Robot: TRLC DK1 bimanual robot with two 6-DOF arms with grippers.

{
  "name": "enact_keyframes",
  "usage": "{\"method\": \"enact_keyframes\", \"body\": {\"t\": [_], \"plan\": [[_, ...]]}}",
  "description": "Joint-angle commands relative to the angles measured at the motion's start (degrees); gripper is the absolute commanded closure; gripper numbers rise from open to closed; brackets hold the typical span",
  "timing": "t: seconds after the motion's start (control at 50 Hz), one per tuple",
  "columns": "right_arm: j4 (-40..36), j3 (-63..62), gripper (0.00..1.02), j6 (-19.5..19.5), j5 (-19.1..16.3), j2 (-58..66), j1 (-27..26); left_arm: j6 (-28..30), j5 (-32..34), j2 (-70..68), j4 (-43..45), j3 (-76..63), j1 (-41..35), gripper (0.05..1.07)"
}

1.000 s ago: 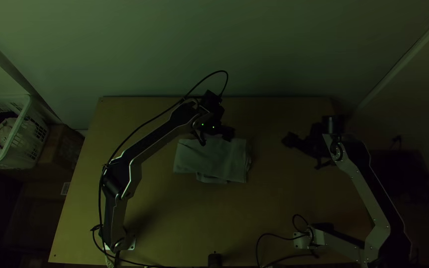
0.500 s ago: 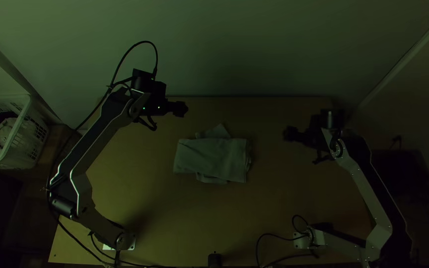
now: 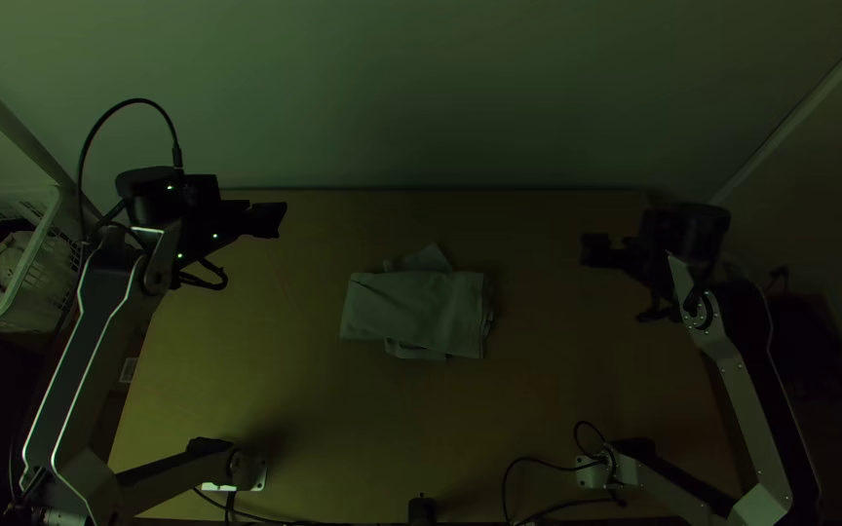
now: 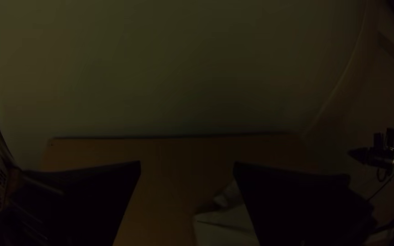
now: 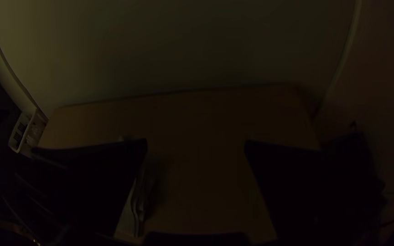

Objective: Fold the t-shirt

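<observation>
The grey-green t-shirt (image 3: 416, 312) lies folded into a rough rectangle at the middle of the table, a small pointed part sticking out at its far edge and layered edges at its right. Up and left of it, over the table's far left part, is my left gripper (image 3: 270, 219). My right gripper (image 3: 593, 250) is off to the shirt's right. In the left wrist view the left gripper (image 4: 187, 168) is open, part of the shirt (image 4: 226, 225) beyond its fingers. The right wrist view has the right gripper (image 5: 196, 148) open, the shirt's layered edge (image 5: 135, 205) partly behind one finger.
A white basket (image 3: 26, 282) holding cloth stands beyond the table's left edge. A wall rises behind the far edge of the table (image 3: 538, 409). A small black object (image 3: 422, 510) and cables are at the near edge.
The left arm has swung left, away from the shirt, uncovering its pointed far part. My right gripper has shifted slightly right. The shirt stays where it was.
</observation>
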Motion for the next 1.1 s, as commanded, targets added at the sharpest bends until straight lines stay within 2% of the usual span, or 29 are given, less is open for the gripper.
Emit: {"method": "enact_keyframes", "body": {"t": [0.0,0.2,0.28,0.36,0.54,0.76,0.88,1.08], "plan": [[-1.2,1.1,0.04,-2.2,0.8,-4.2,-0.3,1.7,-0.3,-7.6,1.5,-4.1,2.1,0.10],[-3.2,-0.9,0.04,-2.8,1.1,-12.2,-0.1,2.3,-1.6,-19.9,5.1,-12.2,4.9,0.10],[-3.2,-1.7,0.04,-5.1,1.5,-16.3,1.3,2.2,-2.1,-24.9,6.7,-15.8,5.4,0.10],[-3.1,-2.7,0.04,-4.8,3.2,-20.3,1.0,2.3,-3.2,-28.8,6.7,-18.3,5.5,0.10],[-7.1,-4.9,0.04,-4.2,3.3,-27.1,0.5,3.3,-5.0,-39.8,10.1,-26.4,7.6,0.10],[-6.6,-10.1,0.04,-2.2,3.7,-37.7,-3.5,6.7,-5.5,-52.8,15.8,-36.3,9.4,0.10],[-3.5,-13.8,0.04,-2.5,3.7,-43.4,-4.7,7.4,-6.3,-58.5,22.0,-41.5,11.0,0.11],[6.4,-23.2,0.04,-6.3,3.8,-55.5,-5.6,7.2,-6.3,-65.4,27.1,-48.7,13.8,0.11]]}}
